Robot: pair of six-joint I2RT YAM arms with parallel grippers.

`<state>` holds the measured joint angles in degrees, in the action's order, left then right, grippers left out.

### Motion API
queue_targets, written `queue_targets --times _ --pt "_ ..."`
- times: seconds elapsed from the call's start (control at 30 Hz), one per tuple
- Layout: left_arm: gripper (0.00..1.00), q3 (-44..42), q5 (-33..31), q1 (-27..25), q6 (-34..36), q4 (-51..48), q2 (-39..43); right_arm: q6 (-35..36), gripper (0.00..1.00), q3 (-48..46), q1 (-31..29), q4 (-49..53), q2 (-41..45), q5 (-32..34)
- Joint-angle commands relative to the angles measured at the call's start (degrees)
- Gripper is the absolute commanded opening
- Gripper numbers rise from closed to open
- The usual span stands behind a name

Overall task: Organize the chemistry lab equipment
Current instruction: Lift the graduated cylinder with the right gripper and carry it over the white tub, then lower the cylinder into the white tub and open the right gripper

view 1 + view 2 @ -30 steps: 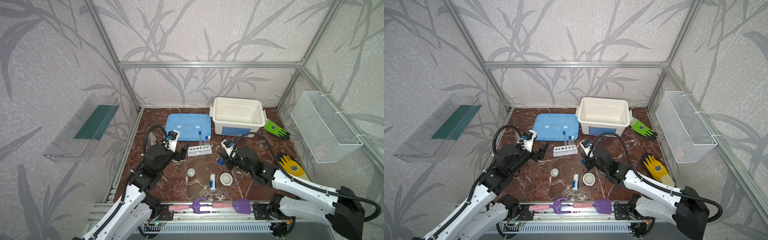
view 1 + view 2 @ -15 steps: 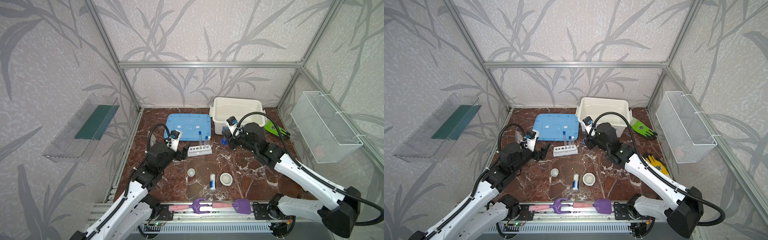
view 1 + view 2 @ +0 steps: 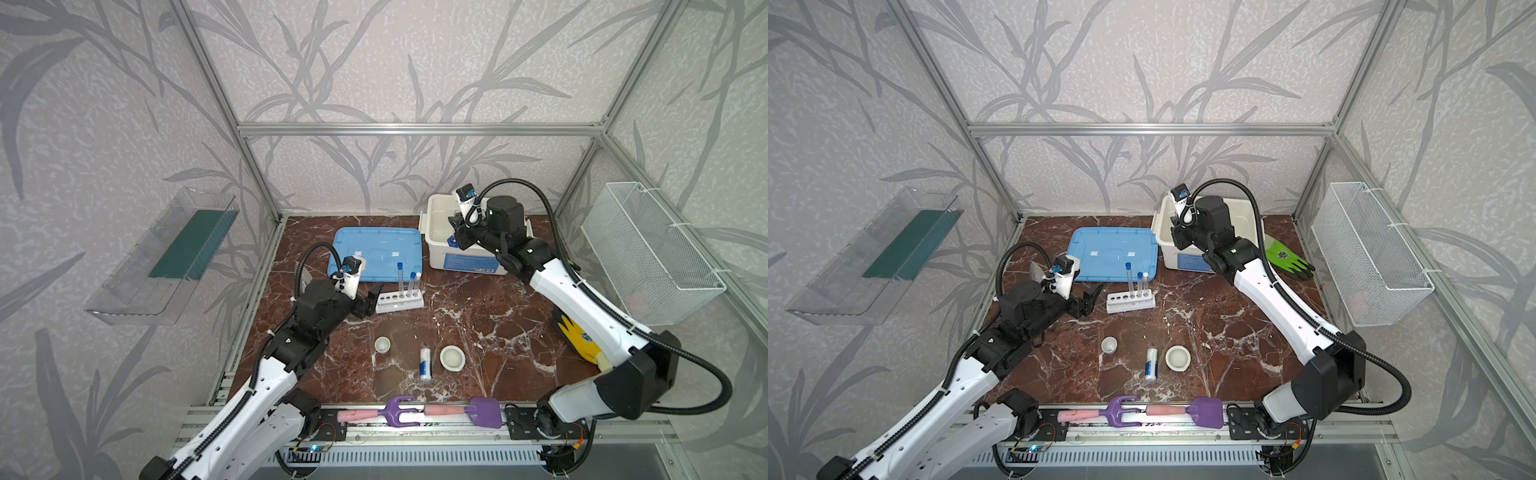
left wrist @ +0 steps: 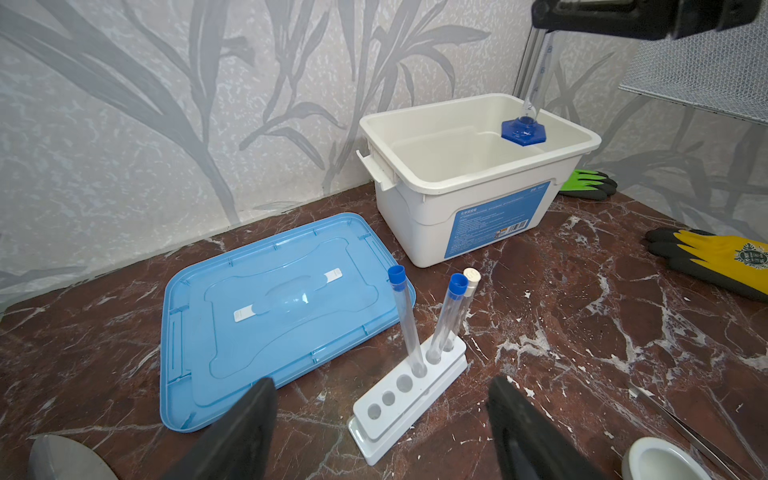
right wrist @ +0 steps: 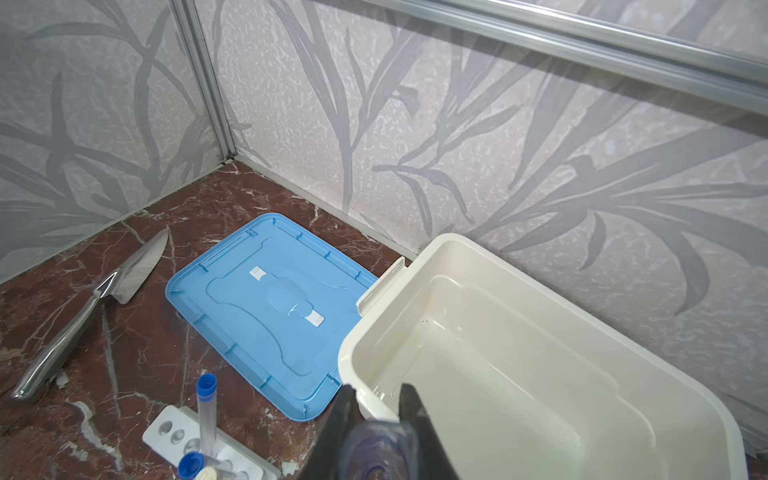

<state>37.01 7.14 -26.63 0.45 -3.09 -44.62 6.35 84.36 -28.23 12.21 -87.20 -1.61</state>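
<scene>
The right gripper (image 5: 380,419), clamped on the blue-based measuring cylinder (image 4: 523,131), has moved from mid-table to over the white bin (image 4: 419,195) at one o'clock. The left gripper (image 4: 382,399) stays spread.

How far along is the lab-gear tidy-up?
Done: three tubes stand in the rack. In hand: right end effector grips the blue-based cylinder above the white bin, which looks empty. To do: small cup, bottle and bowl sit on the table; left end effector is open, beside the rack.

Blue-cap tubes (image 3: 400,282), wht rack (image 3: 399,308), blue lid (image 3: 376,249), brown-marble tbl (image 3: 490,328).
</scene>
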Motion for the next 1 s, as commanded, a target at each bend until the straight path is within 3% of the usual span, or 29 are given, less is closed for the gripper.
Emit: queue_targets --times 0.0,0.63,0.97 --pt "0.8 0.61 0.03 -0.09 -0.25 -0.76 0.94 0.76 0.21 4.56 1.27 -1.37 -4.3 -1.03" --pt "0.8 1.2 -3.04 -0.15 -3.37 -6.72 4.24 -2.2 0.21 28.62 8.15 -6.68 -36.54 -5.41" --pt "0.8 2.85 -5.13 -0.17 -2.56 -8.42 3.71 -3.09 0.21 33.54 10.03 -8.61 -45.35 -6.96"
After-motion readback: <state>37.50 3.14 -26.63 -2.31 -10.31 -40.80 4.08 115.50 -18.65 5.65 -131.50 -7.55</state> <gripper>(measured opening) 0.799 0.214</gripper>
